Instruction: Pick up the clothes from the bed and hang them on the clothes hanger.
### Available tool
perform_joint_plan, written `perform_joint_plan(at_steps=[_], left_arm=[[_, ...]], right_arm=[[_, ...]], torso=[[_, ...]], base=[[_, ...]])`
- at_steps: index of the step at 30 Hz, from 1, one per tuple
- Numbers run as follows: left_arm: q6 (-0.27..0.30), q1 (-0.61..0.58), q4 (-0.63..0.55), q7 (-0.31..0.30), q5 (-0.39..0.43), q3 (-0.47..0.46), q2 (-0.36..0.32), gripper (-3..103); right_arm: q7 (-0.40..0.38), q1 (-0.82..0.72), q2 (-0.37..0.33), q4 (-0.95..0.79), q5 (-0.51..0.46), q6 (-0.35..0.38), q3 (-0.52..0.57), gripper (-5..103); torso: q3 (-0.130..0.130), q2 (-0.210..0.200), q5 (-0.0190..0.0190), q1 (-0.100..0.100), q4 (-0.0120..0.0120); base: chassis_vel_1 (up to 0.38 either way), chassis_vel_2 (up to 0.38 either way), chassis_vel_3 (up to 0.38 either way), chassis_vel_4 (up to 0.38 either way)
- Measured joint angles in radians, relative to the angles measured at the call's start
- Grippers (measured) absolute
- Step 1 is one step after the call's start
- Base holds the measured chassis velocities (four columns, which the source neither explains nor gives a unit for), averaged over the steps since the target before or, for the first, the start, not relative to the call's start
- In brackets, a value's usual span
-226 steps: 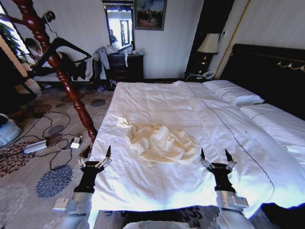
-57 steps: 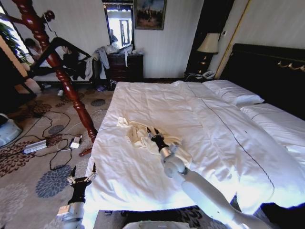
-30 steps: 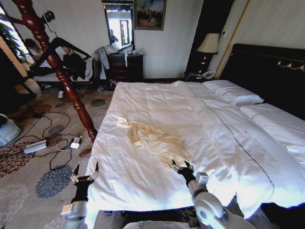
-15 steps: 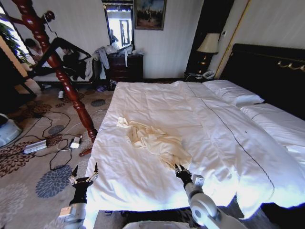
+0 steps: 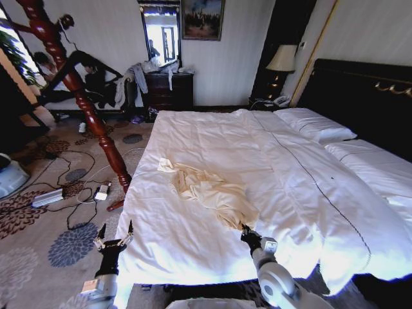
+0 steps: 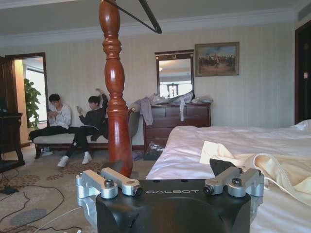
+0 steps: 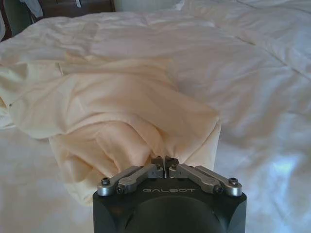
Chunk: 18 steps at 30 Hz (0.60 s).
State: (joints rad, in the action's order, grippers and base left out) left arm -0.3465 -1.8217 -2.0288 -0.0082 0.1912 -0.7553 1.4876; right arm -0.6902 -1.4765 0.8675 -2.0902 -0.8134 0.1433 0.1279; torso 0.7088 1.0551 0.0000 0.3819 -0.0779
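Gripping cream garment (image 7: 121,116) — GALBOT-marked right pincer (image 7: 165,161)

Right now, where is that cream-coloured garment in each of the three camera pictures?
Head view: the cream garment lies mid-bed, the right gripper pinching its near end.
Left wrist view: at the picture's right, on the bed.
Right wrist view: centre, bunched into the shut fingers.
Shared landmark: the white bed.

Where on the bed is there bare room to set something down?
The bed is bare between the cream garment and the pillows, and along the foot edge by the left end effector. It is crowded mid-bed, where the right end effector pinches the garment's near edge.
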Motion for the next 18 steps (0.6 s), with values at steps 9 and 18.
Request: perform_joint_plan(at_steps=[9, 18], left_arm=[[0.006, 0.015, 0.0, -0.001, 0.008, -0.001, -0.018, 100], [0.019, 0.033, -0.009, 0.0, 0.01, 0.004, -0.046, 100]], right_arm=[[0.189, -0.005, -0.103, -0.11, -0.004, -0.173, 0.142, 0], [0.474, 0.199, -0.322, -0.215, -0.313, -0.384, 0.297, 0]], torso=[[0.0, 0.0, 0.0002, 0.0, -0.0002], [0.0, 0.0, 0.0, 0.0, 0.0001]], base=[[0.0, 0.0, 0.0, 0.0], [0.0, 0.0, 0.0, 0.0]])
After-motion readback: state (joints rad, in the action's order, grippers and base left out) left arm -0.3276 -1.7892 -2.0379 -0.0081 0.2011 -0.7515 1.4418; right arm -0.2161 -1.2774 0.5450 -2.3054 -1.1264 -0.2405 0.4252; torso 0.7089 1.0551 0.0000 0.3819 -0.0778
